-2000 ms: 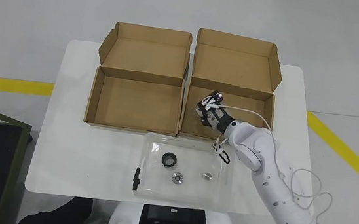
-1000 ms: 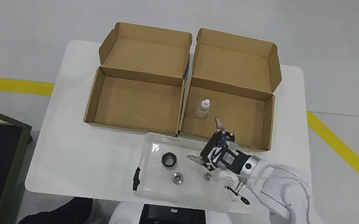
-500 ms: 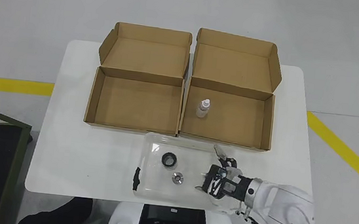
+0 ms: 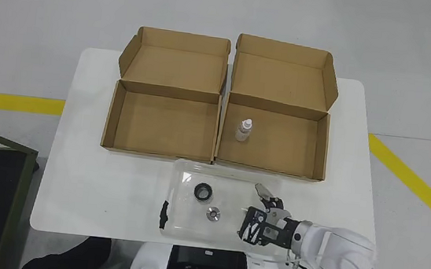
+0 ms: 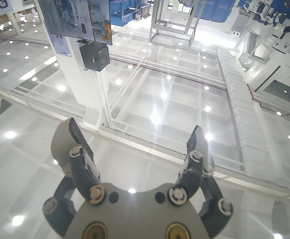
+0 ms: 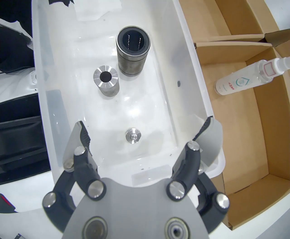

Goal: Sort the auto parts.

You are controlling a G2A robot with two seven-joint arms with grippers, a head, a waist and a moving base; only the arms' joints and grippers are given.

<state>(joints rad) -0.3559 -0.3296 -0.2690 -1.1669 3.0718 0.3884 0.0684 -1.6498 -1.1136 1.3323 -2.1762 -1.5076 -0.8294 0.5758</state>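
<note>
right gripper [image 6: 145,126] hangs low over the right end of the clear plastic bin [image 4: 182,171], its 2 fingers spread wide with nothing between the pads; in the right wrist view one finger stands over the bin's floor and the other over the bin's rim on the side toward the boxes; a small round metal part [image 6: 133,135] lies on the bin floor just ahead of the gap between those fingers, touching neither.

2 more parts stand upright farther along the bin, toward its middle: a silver cylinder [image 6: 106,81] with a dark bore and a slotted top face, and just beside it a taller dark bearing sleeve [image 6: 132,54], hollow through the middle; the 2 are close but apart; a black scrap [image 4: 164,212] sits at the bin's left end.

beyond the bin, 2 open cardboard boxes lie side by side with their lids folded back; the right cardboard box [image 4: 308,156] holds 1 white bottle [image 4: 243,129], which stands on the box floor near the wall it shares with its neighbour; the left cardboard box [image 4: 161,125] shows bare cardboard inside; bin and boxes all rest on the white table [image 4: 91,185], the bin at the near edge and touching or almost touching the boxes' front walls.

left gripper [image 5: 134,126] points up at the ceiling [image 5: 158,90], away from the table; its fingers are wide apart and hold nothing.
</note>
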